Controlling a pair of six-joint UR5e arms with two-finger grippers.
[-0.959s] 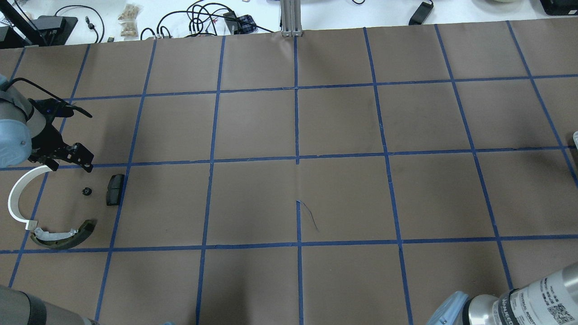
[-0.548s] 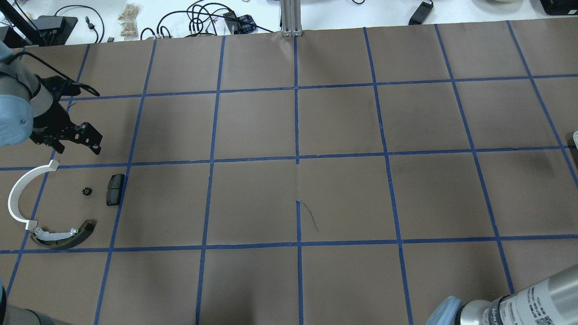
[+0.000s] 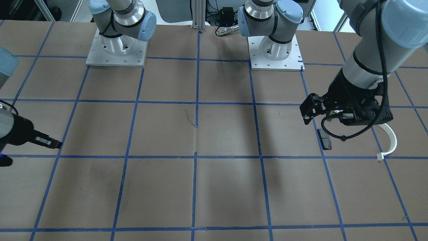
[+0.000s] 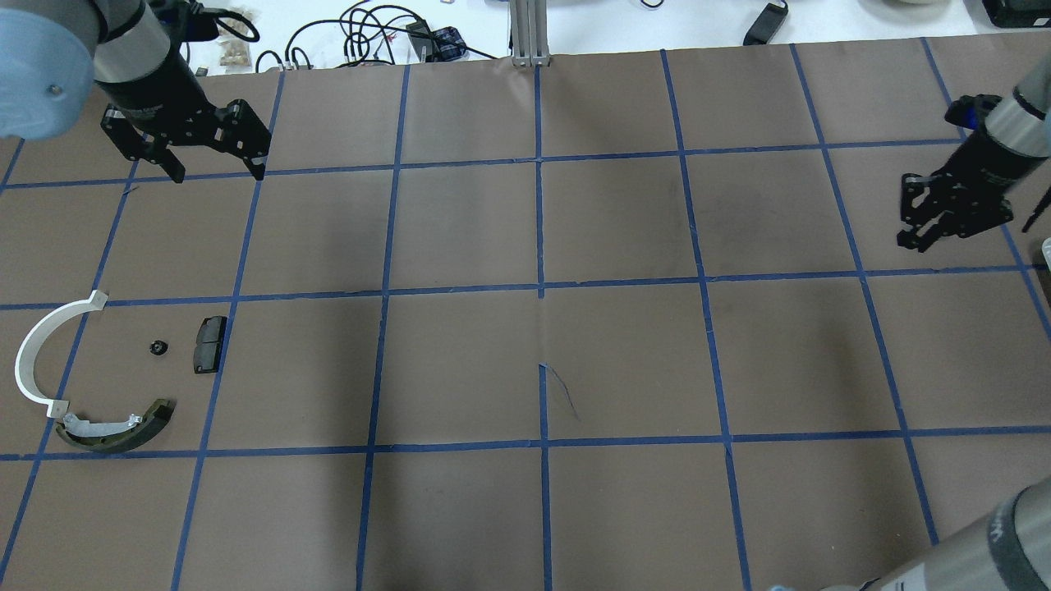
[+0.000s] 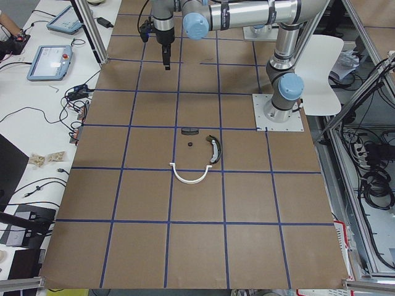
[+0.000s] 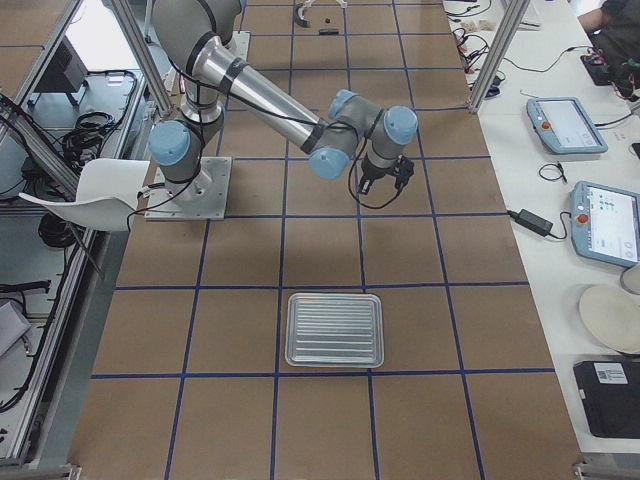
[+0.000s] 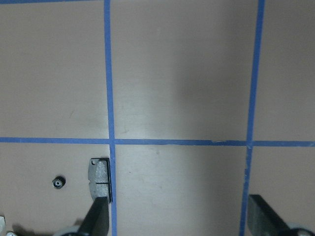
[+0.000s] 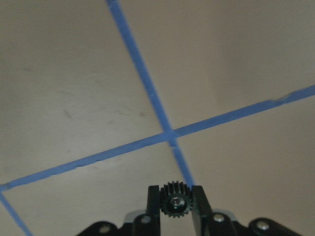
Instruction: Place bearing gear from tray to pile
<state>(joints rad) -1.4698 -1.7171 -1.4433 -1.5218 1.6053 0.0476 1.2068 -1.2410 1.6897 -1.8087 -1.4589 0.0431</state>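
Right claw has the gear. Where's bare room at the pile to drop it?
Overhead view. Bare: the pocket that the white strip curves around, above the brake shoe, left of the small black part. Also the squares right of the black pad. Tight: between part and pad, and where strip meets shoe.

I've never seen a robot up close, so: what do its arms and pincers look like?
The left arm and right arm are silver-grey tubes with pale blue joint caps. The left pincer and right pincer are black, two-fingered. A black cable runs along the left arm.

Left gripper wide, right gripper around gear
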